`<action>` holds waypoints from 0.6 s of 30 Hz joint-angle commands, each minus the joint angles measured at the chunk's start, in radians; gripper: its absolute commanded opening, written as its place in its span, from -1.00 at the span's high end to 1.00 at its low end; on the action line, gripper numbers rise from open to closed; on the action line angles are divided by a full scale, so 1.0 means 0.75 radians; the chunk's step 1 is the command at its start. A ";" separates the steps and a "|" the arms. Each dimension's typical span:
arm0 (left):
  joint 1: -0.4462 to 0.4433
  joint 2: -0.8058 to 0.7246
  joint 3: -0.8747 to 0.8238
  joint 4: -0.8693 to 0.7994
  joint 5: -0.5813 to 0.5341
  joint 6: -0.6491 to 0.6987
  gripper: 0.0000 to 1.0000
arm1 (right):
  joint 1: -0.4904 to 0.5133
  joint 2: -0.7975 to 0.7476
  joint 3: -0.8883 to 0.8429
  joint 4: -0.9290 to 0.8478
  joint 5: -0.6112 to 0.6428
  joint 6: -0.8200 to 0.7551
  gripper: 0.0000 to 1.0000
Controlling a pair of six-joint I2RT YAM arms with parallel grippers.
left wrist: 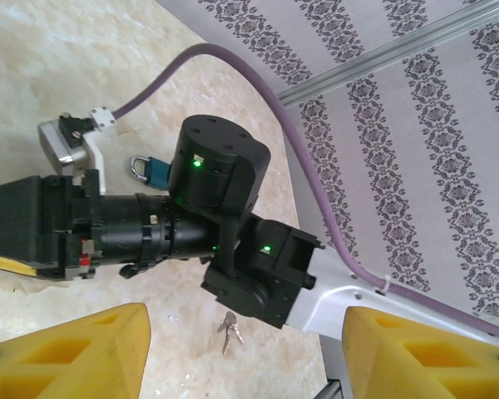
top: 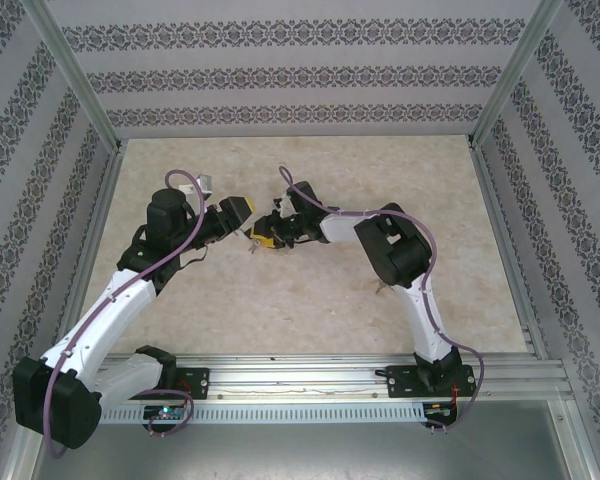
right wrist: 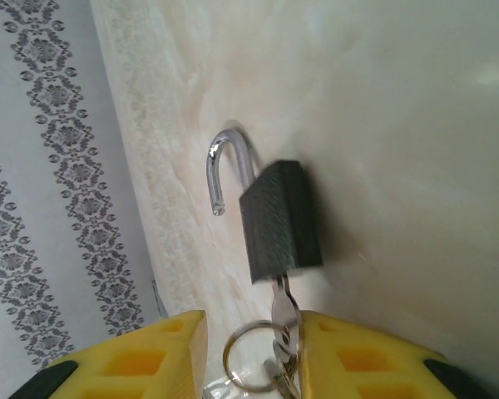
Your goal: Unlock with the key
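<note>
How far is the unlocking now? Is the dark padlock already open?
Done, it seems: the dark padlock has its shackle free at one end, the key in its base. In hand: the right gripper flanks that key; whether it grips is unclear. Left: probably only letting go. The left gripper is open, empty.
</note>
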 commanded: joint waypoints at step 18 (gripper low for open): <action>0.011 0.099 -0.053 0.188 0.058 -0.075 -0.63 | -0.133 -0.705 -0.479 -0.494 0.455 -0.581 0.28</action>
